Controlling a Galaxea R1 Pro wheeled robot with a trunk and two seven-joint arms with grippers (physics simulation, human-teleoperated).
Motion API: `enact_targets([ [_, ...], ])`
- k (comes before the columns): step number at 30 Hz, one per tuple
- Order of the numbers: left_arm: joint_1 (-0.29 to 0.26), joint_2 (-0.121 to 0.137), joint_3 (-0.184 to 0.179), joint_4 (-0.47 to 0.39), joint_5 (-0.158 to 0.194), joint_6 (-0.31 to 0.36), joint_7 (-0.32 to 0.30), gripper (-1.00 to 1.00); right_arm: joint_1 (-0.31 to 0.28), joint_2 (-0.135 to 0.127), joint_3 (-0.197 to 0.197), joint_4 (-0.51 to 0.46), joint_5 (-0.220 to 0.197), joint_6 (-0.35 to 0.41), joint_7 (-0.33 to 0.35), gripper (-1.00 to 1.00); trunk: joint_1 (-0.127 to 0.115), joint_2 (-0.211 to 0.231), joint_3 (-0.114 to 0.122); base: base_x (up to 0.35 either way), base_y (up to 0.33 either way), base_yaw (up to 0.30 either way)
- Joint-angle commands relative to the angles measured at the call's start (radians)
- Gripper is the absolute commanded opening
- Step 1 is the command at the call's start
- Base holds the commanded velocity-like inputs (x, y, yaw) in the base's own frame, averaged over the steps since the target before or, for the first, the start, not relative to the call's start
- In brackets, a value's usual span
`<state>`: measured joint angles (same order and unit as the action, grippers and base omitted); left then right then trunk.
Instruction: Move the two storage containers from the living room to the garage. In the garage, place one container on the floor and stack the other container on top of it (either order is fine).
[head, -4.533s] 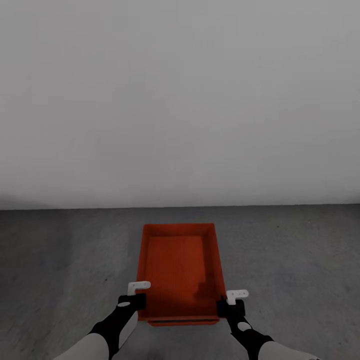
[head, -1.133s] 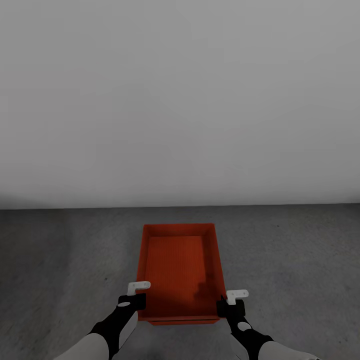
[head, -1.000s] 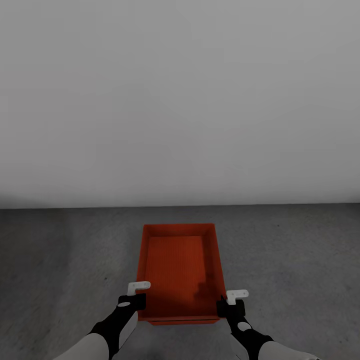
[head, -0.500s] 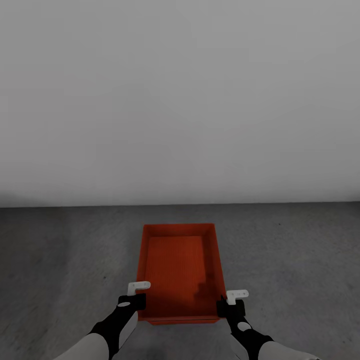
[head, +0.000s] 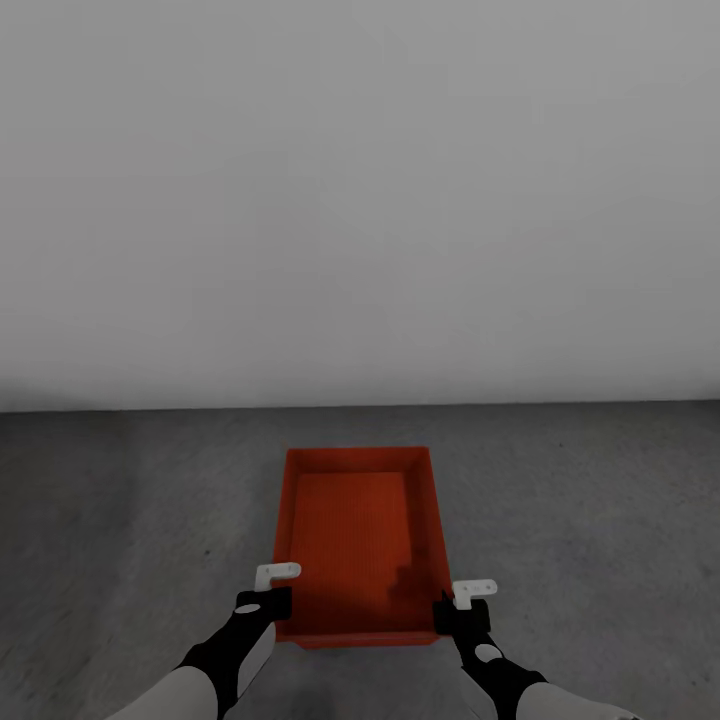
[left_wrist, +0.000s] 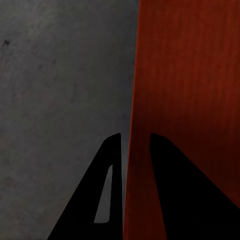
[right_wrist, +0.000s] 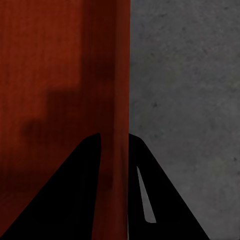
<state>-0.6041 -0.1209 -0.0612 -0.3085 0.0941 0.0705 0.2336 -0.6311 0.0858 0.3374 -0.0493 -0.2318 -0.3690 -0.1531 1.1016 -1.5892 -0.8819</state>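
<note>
One orange-red storage container (head: 360, 535) with a ribbed bottom is held in front of me just above or on a second red one, which stands on the dark grey concrete floor (head: 580, 500) of the garage. My left gripper (head: 272, 604) is shut on its left wall near the closest corner. My right gripper (head: 452, 612) is shut on its right wall near the closest corner on that side. In the left wrist view the black fingers (left_wrist: 112, 165) straddle the thin red wall (left_wrist: 131, 100), one inside and one outside. The right wrist view shows the same pinch, with its fingers (right_wrist: 135, 165) on either side of the right wall (right_wrist: 116, 75).
A plain pale grey wall (head: 360, 200) fills the upper half of the head view and meets the floor a short way beyond the container. Bare concrete stretches to both sides of the bin.
The line where wall meets floor has crept slightly upward in the picture, so the camera has moved. The container and both grippers keep the same place in view.
</note>
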Motion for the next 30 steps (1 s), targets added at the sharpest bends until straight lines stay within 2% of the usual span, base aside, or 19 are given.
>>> enact_targets([
  [1,0.000,0.001,0.005,-0.004,0.006,0.006,0.010,-1.00,-0.001,-0.003,-0.075,0.002,-0.029,-0.008,-0.016,-1.00,0.004,-0.008,-0.004,0.000,0.000,0.000],
  [21,0.000,0.001,0.005,-0.005,0.006,0.006,0.010,-1.00,-0.001,-0.004,-0.075,0.002,-0.029,-0.008,-0.016,-1.00,0.008,-0.015,-0.007,0.000,0.000,0.000],
  [27,0.000,0.000,0.005,-0.005,0.006,0.006,0.010,-1.00,-0.001,-0.003,-0.075,0.002,-0.029,-0.008,-0.016,-1.00,0.031,-0.057,-0.026,0.000,0.000,0.000],
  [30,0.000,0.000,0.005,-0.005,0.006,0.006,0.010,-1.00,-0.001,-0.003,-0.075,0.002,-0.029,-0.008,-0.016,-1.00,0.031,-0.057,-0.026,0.000,0.000,0.000],
])
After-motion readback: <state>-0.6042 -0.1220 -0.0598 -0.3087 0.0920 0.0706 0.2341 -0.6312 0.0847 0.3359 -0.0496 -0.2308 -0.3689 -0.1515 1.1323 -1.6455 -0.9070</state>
